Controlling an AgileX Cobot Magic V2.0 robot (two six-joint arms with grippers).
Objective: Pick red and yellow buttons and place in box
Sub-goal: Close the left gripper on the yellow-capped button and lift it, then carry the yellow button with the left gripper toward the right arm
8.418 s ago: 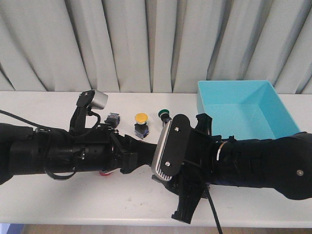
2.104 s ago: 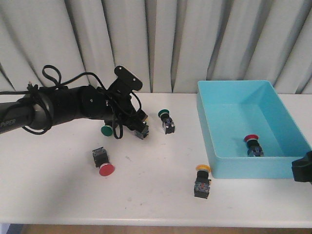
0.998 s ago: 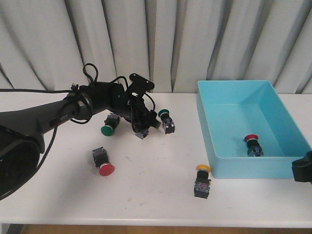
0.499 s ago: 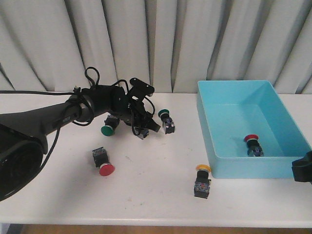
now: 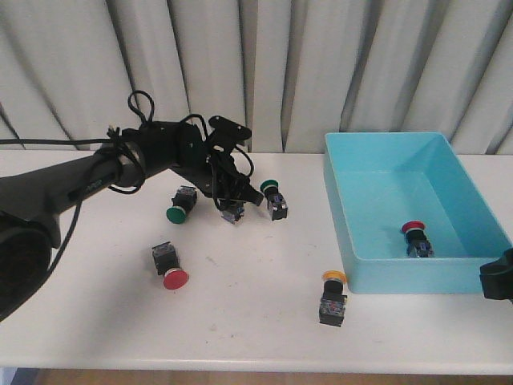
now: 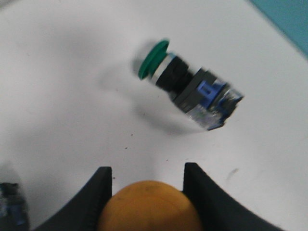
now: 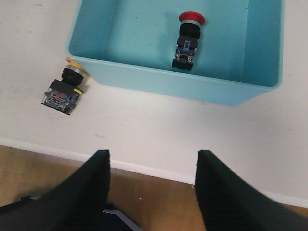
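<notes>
Left end effector is clamped on a yellow button, cap wedged between the fingers, held just off the counter. Right beside it a green button is lying on its side; another green one is parked on the other side. The left arm is stretched far across toward the curtain. Right end effector is partly open, hovering past the counter edge. One red button is already sitting in the box, a second yellow button just outside its wall, and a red one well apart.
</notes>
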